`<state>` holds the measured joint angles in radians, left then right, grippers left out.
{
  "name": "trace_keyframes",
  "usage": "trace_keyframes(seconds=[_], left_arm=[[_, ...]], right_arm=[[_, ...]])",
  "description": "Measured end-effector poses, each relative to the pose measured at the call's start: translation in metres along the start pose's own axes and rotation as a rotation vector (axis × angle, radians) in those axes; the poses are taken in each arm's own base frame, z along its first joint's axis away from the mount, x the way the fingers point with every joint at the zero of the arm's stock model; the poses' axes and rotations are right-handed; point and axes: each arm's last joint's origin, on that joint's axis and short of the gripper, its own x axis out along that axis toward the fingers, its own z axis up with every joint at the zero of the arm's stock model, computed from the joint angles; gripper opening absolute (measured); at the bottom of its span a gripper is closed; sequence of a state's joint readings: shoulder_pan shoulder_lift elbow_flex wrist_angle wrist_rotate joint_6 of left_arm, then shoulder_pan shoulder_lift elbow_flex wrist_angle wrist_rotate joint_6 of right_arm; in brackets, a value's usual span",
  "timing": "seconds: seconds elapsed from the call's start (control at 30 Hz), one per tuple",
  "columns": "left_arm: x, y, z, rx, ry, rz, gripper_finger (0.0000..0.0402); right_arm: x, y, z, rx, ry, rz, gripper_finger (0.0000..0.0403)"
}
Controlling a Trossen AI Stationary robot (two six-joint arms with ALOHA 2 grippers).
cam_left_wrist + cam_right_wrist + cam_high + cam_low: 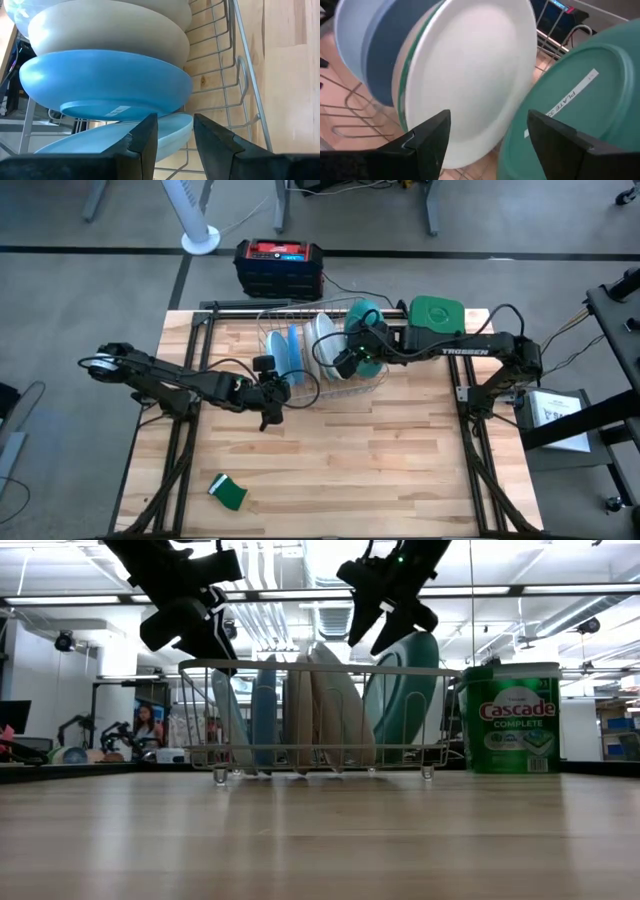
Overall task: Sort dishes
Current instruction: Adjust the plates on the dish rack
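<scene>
A wire dish rack [335,388] stands at the table's far middle, with round plates on edge in its slots. Light blue plates [110,85] stand at its left end, cream ones [110,30] beside them, then a white plate with a teal-green rim [470,75] and a plate showing its teal back [580,100]. My left gripper [175,145] is open and empty at the rack's left near corner, its fingers pointing at the light blue plates. My right gripper [487,140] is open and empty above the rack [320,665], over the gap between the white plate and the teal one.
A green container with a green lid [437,313] stands right of the rack at the far edge. A small green sponge [229,492] lies near the table's front left. A black and red box [279,268] sits behind the table. A person [150,730] sits far off.
</scene>
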<state>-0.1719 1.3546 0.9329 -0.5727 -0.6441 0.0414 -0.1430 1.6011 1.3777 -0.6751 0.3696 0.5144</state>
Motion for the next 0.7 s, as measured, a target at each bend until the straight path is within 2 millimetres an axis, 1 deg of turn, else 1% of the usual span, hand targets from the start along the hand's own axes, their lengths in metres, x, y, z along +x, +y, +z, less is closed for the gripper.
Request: trace_keyframes(seconds=[0.13,0.23,0.43,0.6,0.7], left_arm=[[0.000,0.000,0.000,0.001,-0.001,0.000,0.0116],[0.000,0.000,0.000,0.001,-0.002,0.000,0.0116],[0.000,0.001,0.000,-0.003,-0.002,0.002,0.0116],[0.001,0.001,0.000,-0.004,0.000,0.003,0.0116],[0.001,0.001,0.000,-0.004,0.000,0.003,0.0116]], right_arm=[[-0.006,-0.001,0.002,0.006,-0.015,0.011,0.0249],[-0.007,-0.001,0.003,-0.003,-0.022,0.028,0.0245],[0.005,0.011,0.005,-0.057,-0.034,0.108,0.0255],[0.011,0.014,0.001,-0.071,-0.006,0.121,0.0257],[0.009,0.019,0.001,-0.084,-0.029,0.147,0.0251]])
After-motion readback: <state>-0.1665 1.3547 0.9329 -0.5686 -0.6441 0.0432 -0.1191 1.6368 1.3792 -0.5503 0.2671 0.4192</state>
